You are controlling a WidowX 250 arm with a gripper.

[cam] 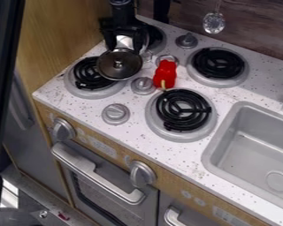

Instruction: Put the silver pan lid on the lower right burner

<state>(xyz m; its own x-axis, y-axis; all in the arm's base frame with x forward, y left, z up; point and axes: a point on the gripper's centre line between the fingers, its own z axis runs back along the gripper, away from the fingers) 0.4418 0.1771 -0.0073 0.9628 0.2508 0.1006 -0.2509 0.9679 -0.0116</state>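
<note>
Knob facing up, the round silver pan lid (pixel 119 70) overlaps the lower left burner's (pixel 76 85) right side. The gripper (pixel 124 42) is just beyond; its jaws' opening and hold I cannot tell. A red toy (pixel 166 74) sits by the lower right burner's (pixel 180 110) far edge, left of the sink (pixel 227 119).

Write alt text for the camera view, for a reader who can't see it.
A black robot hand is at a round pan lid, which overlaps the lower left burner in this view, not the lower right burner. A red toy lies in the middle of the four burners; a gray sink is at right.
</note>
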